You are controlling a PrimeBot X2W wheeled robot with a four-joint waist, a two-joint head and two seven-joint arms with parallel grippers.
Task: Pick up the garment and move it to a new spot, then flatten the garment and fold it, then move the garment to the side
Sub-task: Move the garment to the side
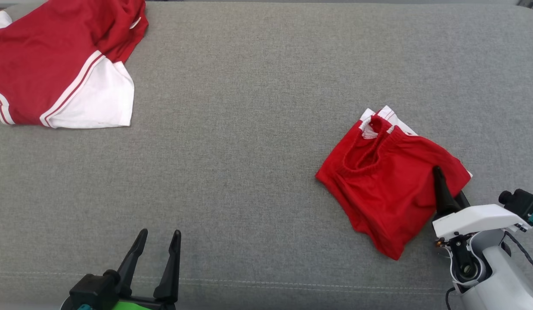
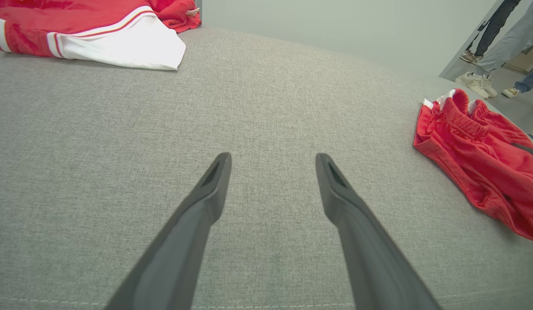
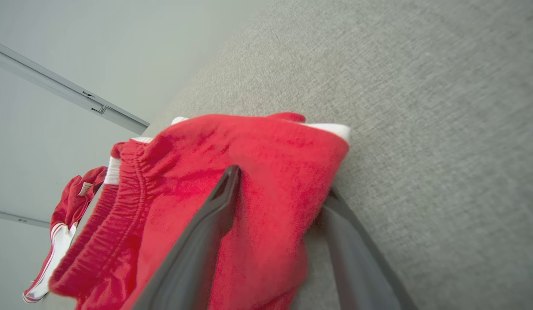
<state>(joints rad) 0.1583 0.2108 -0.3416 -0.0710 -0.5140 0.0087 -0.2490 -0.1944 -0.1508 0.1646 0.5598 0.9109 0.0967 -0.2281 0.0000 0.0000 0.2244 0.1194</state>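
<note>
At your far left, at the back of the grey fabric-covered table (image 1: 258,129), a red-and-white garment (image 1: 55,73) lies loosely spread. Its white panel points toward the middle of the table.

Nearer you on that side, your left hand (image 1: 159,234) hovers over bare grey cloth by the front seam. Its two dark fingers (image 2: 206,193) are spread wide and nothing is between them. It is well apart from both pieces of clothing.

The middle of the table is plain grey fabric.

Over on the right lies the folded red garment (image 1: 387,185), a compact bundle resting flat on the table, well apart from the other piece. Its gathered elastic band (image 1: 370,150) is toward the back, and a strip of white trim peeks out along the far edge.

Your right hand (image 3: 281,185) is at the near right corner of that bundle. One finger (image 3: 215,215) lies on top of the red cloth and the other is tucked partly under the edge, so a fold of fabric sits between them. The fingers are clearly parted, not pinched together on the cloth, and the garment is resting on the table, not lifted.

Past the table's right end, the left wrist view shows people's legs and shoes (image 2: 477,82) on the floor.
</note>
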